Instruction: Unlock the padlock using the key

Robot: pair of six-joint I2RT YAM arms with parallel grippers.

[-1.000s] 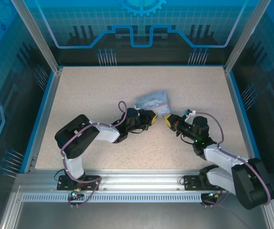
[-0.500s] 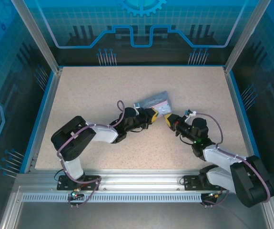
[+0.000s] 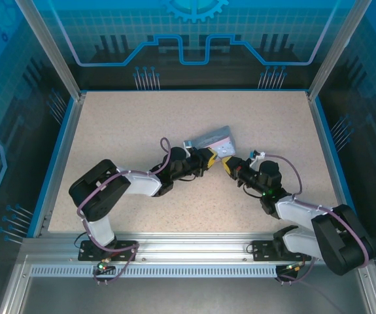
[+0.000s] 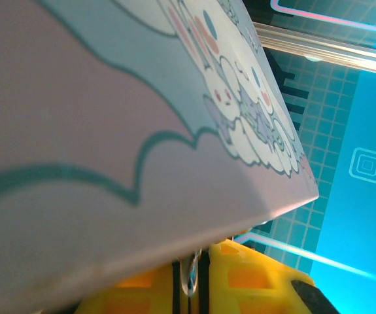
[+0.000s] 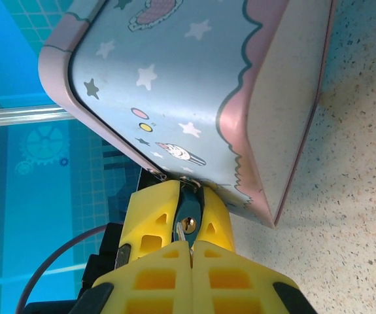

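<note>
Tipped up since a second ago, the pale-blue square cartoon tin point(image 3: 212, 137) leans on its edge mid-counter, and the right claw point(image 3: 227, 164) has crept left. It pinches the tiny grey metal key point(image 5: 181, 230), tip at the keyhole of the small dark padlock point(image 5: 189, 204), which the left claw point(image 3: 208, 157) grips narrowly at the tin's corner. A skewed push could miss the slot, twist the key loose or topple the tin. Around them the speckled counter point(image 3: 129, 124) lies open, edges well off.

tin point(image 5: 194, 98): pale blue, pink scalloped trim, small stars
bench point(image 3: 142, 124): beige, speckled
jaws: yellow, both arms
padlock point(image 5: 189, 204): dark teal
</note>
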